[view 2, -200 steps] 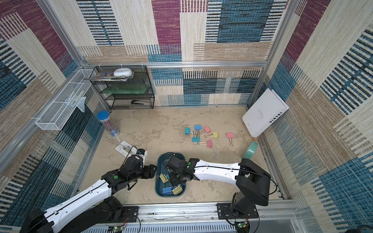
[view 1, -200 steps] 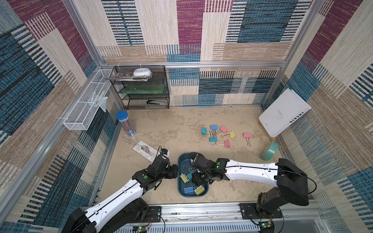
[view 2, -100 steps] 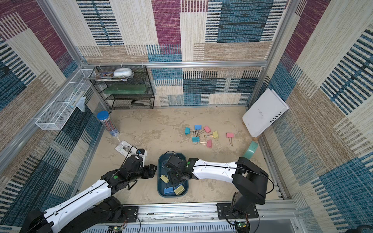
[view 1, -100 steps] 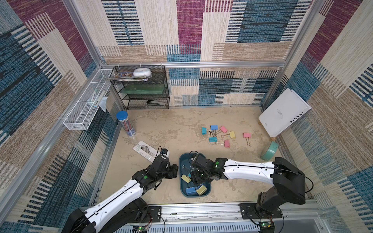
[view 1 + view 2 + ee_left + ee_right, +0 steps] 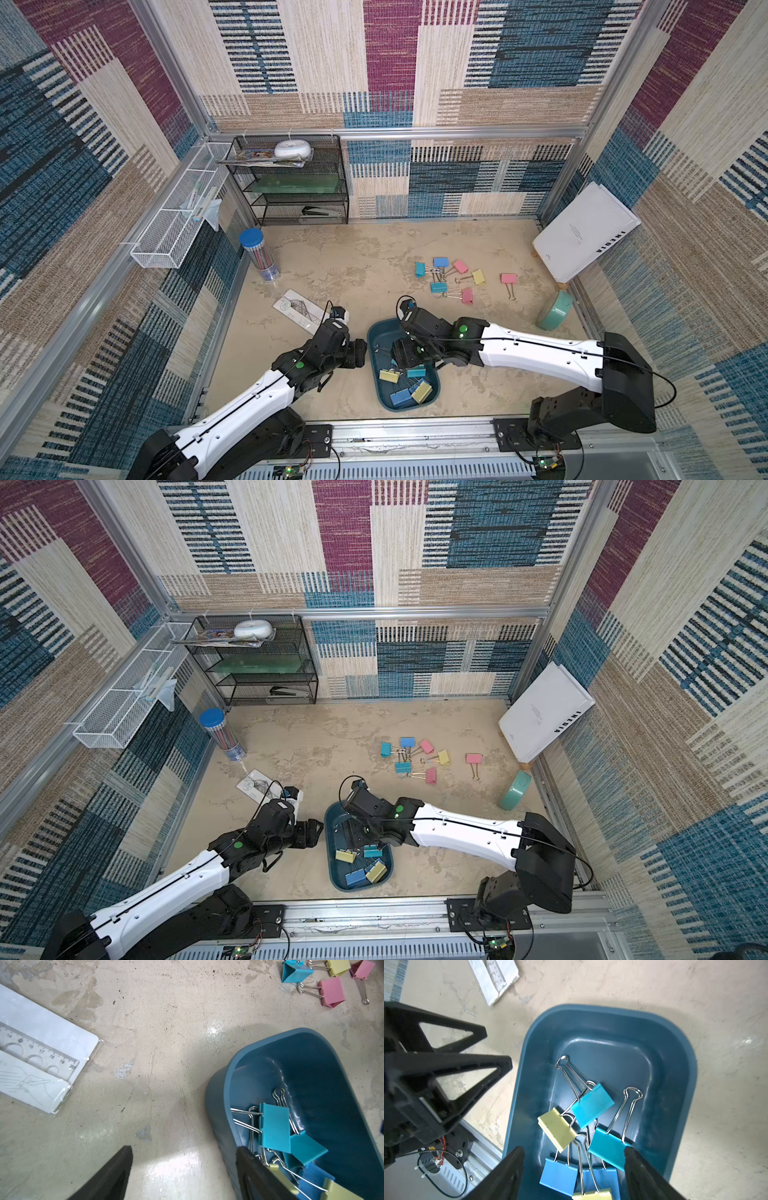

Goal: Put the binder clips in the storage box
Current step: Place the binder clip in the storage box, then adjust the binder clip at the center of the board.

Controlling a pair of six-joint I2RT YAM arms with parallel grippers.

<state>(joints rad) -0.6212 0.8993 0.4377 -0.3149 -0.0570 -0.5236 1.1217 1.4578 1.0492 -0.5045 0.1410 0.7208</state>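
Note:
The storage box is a dark teal tray at the table's front middle. Several binder clips lie in it: yellow, teal and blue. Several more binder clips lie loose on the table behind it, pink, yellow, blue and teal. My right gripper hangs open over the box with nothing between its fingers. My left gripper stands open at the box's left wall and holds nothing.
A packaged ruler lies left of the box. A pencil tube stands at the left wall. A mint-green ring and a white book lean at the right. A black mesh shelf and a white wire basket stand at the back left.
My right gripper's jaws have spread wider over the box, and the arm has shifted slightly. The left arm has not moved.

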